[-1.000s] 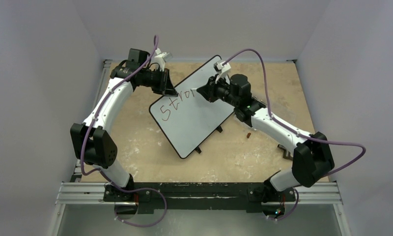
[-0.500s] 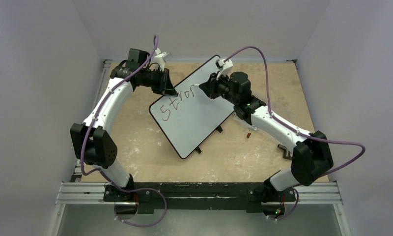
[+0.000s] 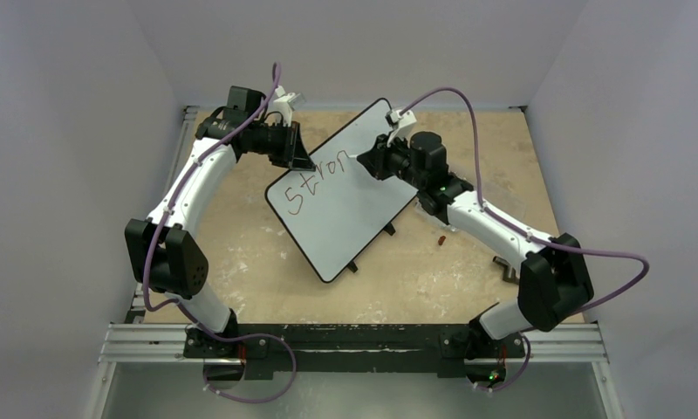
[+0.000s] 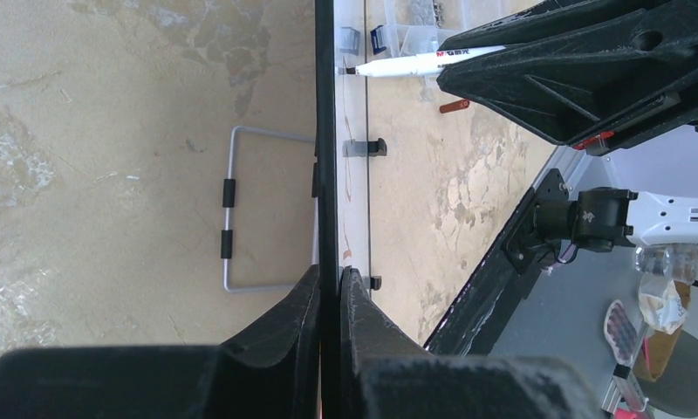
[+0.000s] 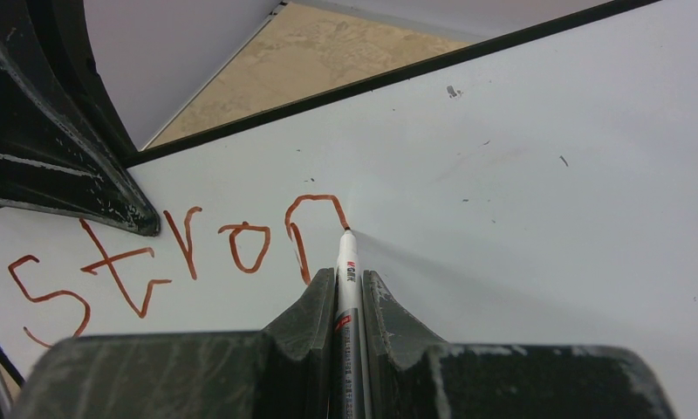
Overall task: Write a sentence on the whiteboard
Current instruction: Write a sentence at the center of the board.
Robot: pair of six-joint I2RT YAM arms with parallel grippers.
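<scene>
**Bench** [image 3: 241, 253]: tan, worn surface; both arm bases bolted along its near edge.

**Whiteboard** [image 3: 345, 218]: largest item. It sits mid-bench toward the far edge, turned diagonally, with one rounded corner to the far edge and the opposite corner to the near edge. White face, thin black rim. The left wrist view shows it edge-on [image 4: 325, 131], with small black feet [image 4: 367, 147] on one side and a wire frame [image 4: 229, 194] on its other side.

**Left arm**: reaches to the board's far-left edge. The left gripper [image 3: 297, 157] is clamped on the rim, one finger on each face of the board [image 4: 328, 278].

**Right arm**: reaches in over the board's far-right edge. The right gripper [image 3: 367, 163] is closed on the marker, with the barrel pinched between both fingers [image 5: 349, 278].

**Sentence** [image 3: 319, 179]: reddish-brown handwriting along the far-left edge, reading "Stron" [image 5: 180, 253]. The rest of the face is bare apart from a few faint specks.

**Marker** [image 5: 346, 262]: slim white barrel with red print, projecting past the fingertips. Its tip is on the board partway down the last stroke of the "n". It is also seen from the side in the left wrist view [image 4: 424, 61].

**Clear plastic box** [image 4: 398, 35]: on the bench beyond the board's right side; contents too small to tell.

**Cap** [image 3: 441, 236]: small and reddish-brown, lying on the bench just off the board's right corner, apart from it.
</scene>
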